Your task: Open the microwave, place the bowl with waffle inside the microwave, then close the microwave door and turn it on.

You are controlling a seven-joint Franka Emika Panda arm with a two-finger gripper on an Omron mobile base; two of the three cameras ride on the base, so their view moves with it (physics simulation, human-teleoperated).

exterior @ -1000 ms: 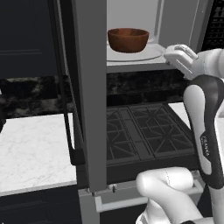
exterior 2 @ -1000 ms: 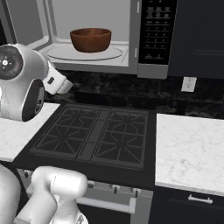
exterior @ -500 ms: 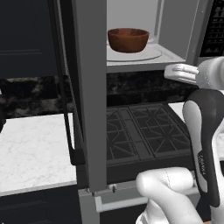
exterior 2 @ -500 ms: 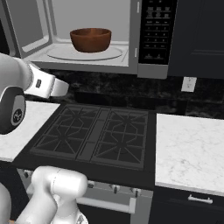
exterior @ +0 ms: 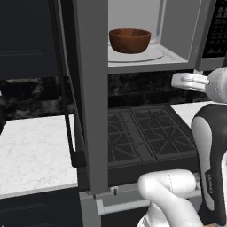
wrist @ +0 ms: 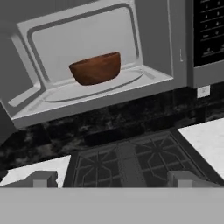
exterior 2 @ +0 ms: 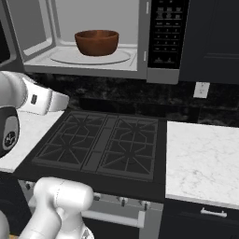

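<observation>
Wooden bowl (exterior 2: 96, 42) sits upright on the microwave (exterior 2: 88, 59) turntable — door (exterior: 91, 97) swung open, jaws spread wide.

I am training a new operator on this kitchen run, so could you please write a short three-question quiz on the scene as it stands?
1. True or false: the microwave door stands open.
2. Where does the bowl sit? A) on the stove B) on the turntable plate inside the microwave C) on the counter
3. Fill in: the end effector holds ____.

Key: 1 true. 2 B: the bowl rests on the turntable plate inside the microwave, above the stove. 3 nothing; its fingers stand wide apart, below the microwave.
</observation>
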